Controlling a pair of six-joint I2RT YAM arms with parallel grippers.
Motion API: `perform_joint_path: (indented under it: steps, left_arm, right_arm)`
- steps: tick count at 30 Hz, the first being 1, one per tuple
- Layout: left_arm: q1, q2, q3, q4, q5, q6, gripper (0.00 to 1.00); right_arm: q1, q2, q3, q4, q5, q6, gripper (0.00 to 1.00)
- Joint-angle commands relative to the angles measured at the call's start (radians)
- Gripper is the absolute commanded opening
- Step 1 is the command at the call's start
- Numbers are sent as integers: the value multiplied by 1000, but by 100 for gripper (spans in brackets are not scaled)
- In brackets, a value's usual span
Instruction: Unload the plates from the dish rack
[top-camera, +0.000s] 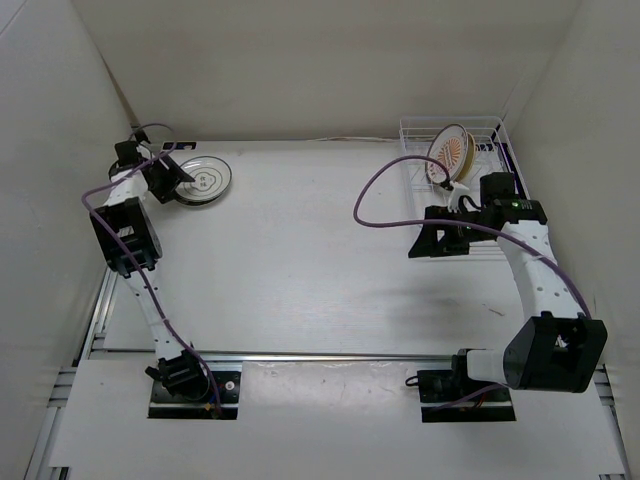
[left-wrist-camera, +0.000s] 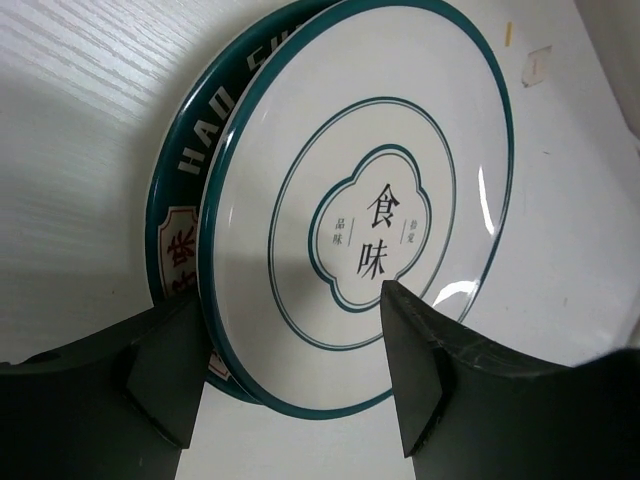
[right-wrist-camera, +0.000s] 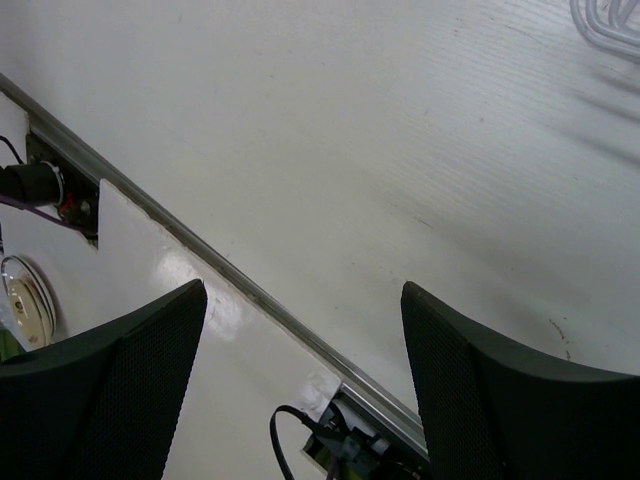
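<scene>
- The left end effector (left-wrist-camera: 288, 300) has its two fingers apart, one on each side of the near edge of the plate with rings (left-wrist-camera: 380, 180); it does not look like it is squeezing it
- That plate lies flat on top of the plate with the dark rim (left-wrist-camera: 172, 215), at the far left of the worktop (top-camera: 300, 270)
- The right end effector (right-wrist-camera: 300, 290) is wide apart too and has nothing in it; it hangs over the bare worktop just in front of the dish rack (top-camera: 492, 130)
- I can see two plates left to take out: the orange sun plate (top-camera: 451, 152) stands on its edge in the far part of the rack, with a tan one behind it
- If the left end effector pulls away crooked, a finger may catch the rim and push the top plate off the one under it
- The sun plate is thin and stands up, so a bump could knock it over, or it could slip if it is only pinched at the very edge
- The purple cable (top-camera: 372, 190) loops close to the rack and could snag on a wire bar
- The rack looks light, so a stuck plate might drag it along
- The worktop is white and smooth, so plates will likely slide easily; a metal rail (top-camera: 330, 355) runs near its front edge
- White walls (top-camera: 300, 70) close in on three sides, and the rack sits close to the right one, so there is little room to swing
</scene>
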Motion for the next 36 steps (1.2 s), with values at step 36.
perform_joint_path:
  steps: [36]
  left_arm:
    - [-61, -454, -128, -131, -215, 195, 90]
  right_arm:
    - [-112, 84, 295, 371, 492, 166, 86]
